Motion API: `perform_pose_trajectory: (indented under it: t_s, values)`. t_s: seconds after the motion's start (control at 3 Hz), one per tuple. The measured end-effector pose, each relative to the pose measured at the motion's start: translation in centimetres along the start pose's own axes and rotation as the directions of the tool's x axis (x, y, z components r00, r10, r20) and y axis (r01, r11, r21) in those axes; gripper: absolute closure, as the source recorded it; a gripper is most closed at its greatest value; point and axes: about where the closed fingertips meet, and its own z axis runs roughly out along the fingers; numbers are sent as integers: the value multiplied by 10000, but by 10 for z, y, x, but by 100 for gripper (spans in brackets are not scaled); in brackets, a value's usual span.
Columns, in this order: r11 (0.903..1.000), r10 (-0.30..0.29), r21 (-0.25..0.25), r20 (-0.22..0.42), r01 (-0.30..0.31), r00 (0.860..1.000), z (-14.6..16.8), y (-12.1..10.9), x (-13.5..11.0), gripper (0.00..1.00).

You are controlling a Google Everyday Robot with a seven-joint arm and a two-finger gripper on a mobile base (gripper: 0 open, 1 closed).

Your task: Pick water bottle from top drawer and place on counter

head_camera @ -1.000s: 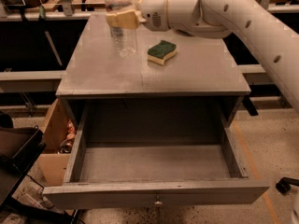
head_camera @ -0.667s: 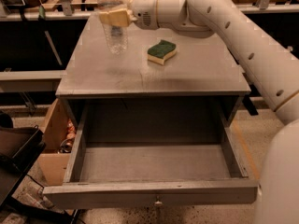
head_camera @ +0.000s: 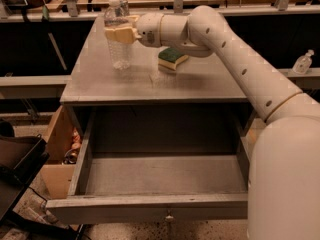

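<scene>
The water bottle [head_camera: 119, 46], clear with a white cap, stands upright at the back left of the grey counter [head_camera: 200, 84]. Its base is on the counter top or just above it. My gripper [head_camera: 119, 33] reaches in from the right, and its tan fingers [head_camera: 116, 34] are shut around the bottle's upper body. The top drawer [head_camera: 80, 171] is pulled fully open below the counter, and nothing shows inside it. Its small metal knob [head_camera: 169, 216] sits on the front panel.
A green-and-yellow sponge [head_camera: 173, 58] lies on the counter just right of the bottle, under my arm. A small pump-top bottle [head_camera: 302, 62] stands on a ledge at the far right. A black bin [head_camera: 20, 166] and a cardboard box [head_camera: 57, 144] are at the left of the cabinet.
My gripper has carried the bottle a little to the left and lower over the counter's back left. The sponge and the drawer have not moved.
</scene>
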Motion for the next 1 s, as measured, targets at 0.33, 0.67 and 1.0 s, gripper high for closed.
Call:
perform_pose_trajectory:
  t_s: [0.33, 0.67, 1.0]
  values:
    - [9992, 386, -98, 66, -385, 9992, 13, -5, 29, 100]
    - [9989, 450, -119, 67, -449, 9990, 15, -5, 31, 84]
    - [9989, 450, -120, 67, -449, 9990, 15, -5, 29, 62]
